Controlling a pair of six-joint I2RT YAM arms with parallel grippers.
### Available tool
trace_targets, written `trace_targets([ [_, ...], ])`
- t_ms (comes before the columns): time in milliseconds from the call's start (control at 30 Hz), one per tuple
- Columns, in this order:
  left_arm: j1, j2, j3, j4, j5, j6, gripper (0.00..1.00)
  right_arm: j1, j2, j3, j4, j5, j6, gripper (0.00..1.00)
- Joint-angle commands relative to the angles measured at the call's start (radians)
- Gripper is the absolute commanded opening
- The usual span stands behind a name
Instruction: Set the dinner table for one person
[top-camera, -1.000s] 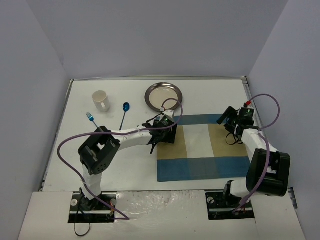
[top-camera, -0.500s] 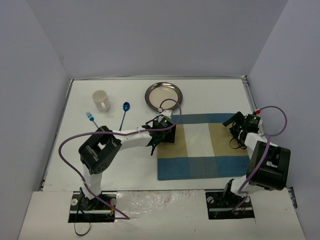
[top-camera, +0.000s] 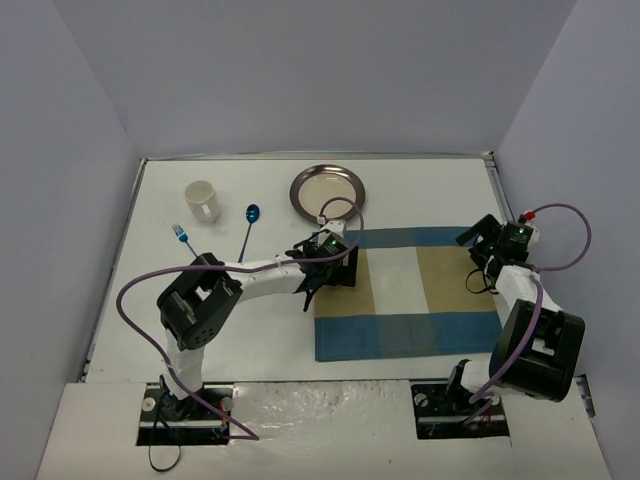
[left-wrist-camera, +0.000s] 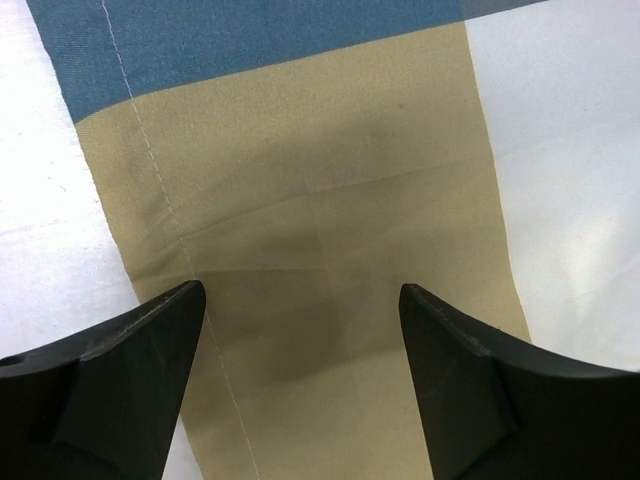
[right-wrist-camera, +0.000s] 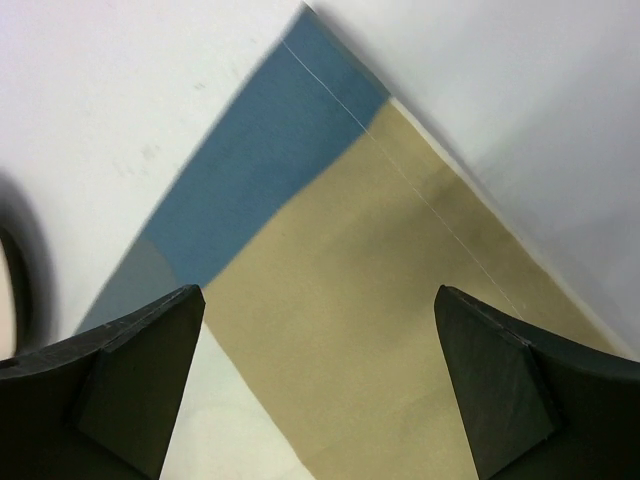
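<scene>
- The left gripper (left-wrist-camera: 300, 310) hangs over the left tan stripe of the checked placemat (top-camera: 420, 315), its fingers apart with nothing between them.
- The right gripper (right-wrist-camera: 318, 310) is also spread wide and empty, above the mat's far right corner.
- The dinner table (top-camera: 430, 190) lies under everything, with the mat on its near right part.
- Farther left sit a metal plate (top-camera: 327, 190), a white cup (top-camera: 203, 200), a blue spoon (top-camera: 251, 212) and a fork (top-camera: 182, 236).

There's the counter (top-camera: 430, 195): big, plain white, rectangular, lying flat and level, far larger than anything on it.
</scene>
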Motion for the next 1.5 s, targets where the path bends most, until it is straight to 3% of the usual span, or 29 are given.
trace_targets([
  [0,-0.004,-0.129,0.124,-0.082,-0.011,0.012,0.90,0.013,-0.122,0.103,-0.003,-0.009,-0.004,0.99],
  [67,0.001,-0.180,0.153,-0.094,-0.016,0.032,0.97,0.026,-0.148,0.129,-0.005,-0.022,-0.003,1.00],
  [267,0.117,-0.320,0.117,-0.048,0.046,0.008,0.97,0.108,-0.241,0.156,0.126,-0.082,0.001,1.00],
  [467,0.339,-0.357,-0.010,0.141,0.305,-0.042,0.97,0.191,-0.293,0.189,0.233,-0.159,-0.041,1.00],
  [700,0.485,-0.209,0.009,0.255,0.467,-0.122,0.96,0.213,-0.315,0.163,0.464,-0.350,0.061,1.00],
  [867,0.519,-0.089,0.068,0.265,0.463,-0.171,0.95,0.225,-0.302,0.121,0.595,-0.446,0.183,1.00],
  [1233,0.558,0.164,0.194,0.389,0.482,-0.360,0.90,0.332,-0.410,0.144,0.326,-0.375,0.026,1.00],
  [1467,0.558,0.271,0.254,0.459,0.467,-0.461,0.79,0.367,-0.490,0.112,0.231,-0.343,-0.014,1.00],
])
